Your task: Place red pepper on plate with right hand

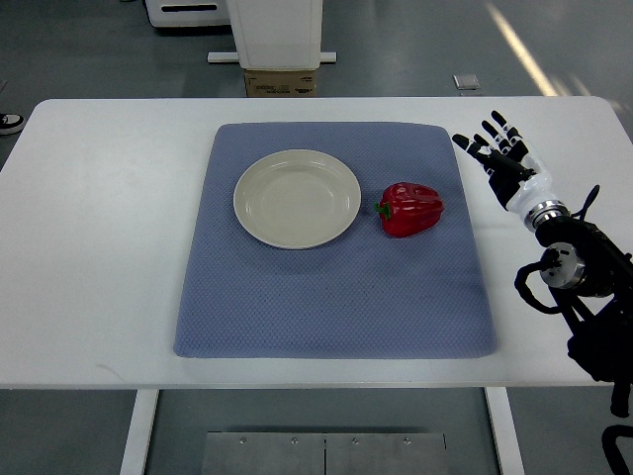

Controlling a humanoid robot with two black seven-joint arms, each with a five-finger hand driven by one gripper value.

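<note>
I see my right hand (502, 158) out over the white table (99, 247), just past the right edge of the blue mat (326, 297). Its fingers (492, 132) are spread and extended, pointing up and to the left in the picture, and they hold nothing. The black forearm runs back from the wrist toward the lower right corner, with cables looping beside it. My left arm does not show anywhere in the view.

Moving inward from the hand, the red pepper (410, 209) lies on the mat, well clear of the fingers, in the right half of the cloth. It rests on its side with the green stem end turned left, toward the plate (297, 198). The pepper sits just beside the plate's right rim but is not touching it; a narrow strip of mat shows between them.

The plate is cream-coloured and round, with nothing in it, sitting in the upper middle of the mat.

Beyond the far edge of the table I can make out a cardboard box (281, 83) under a white stand (276, 32) on the grey floor.
</note>
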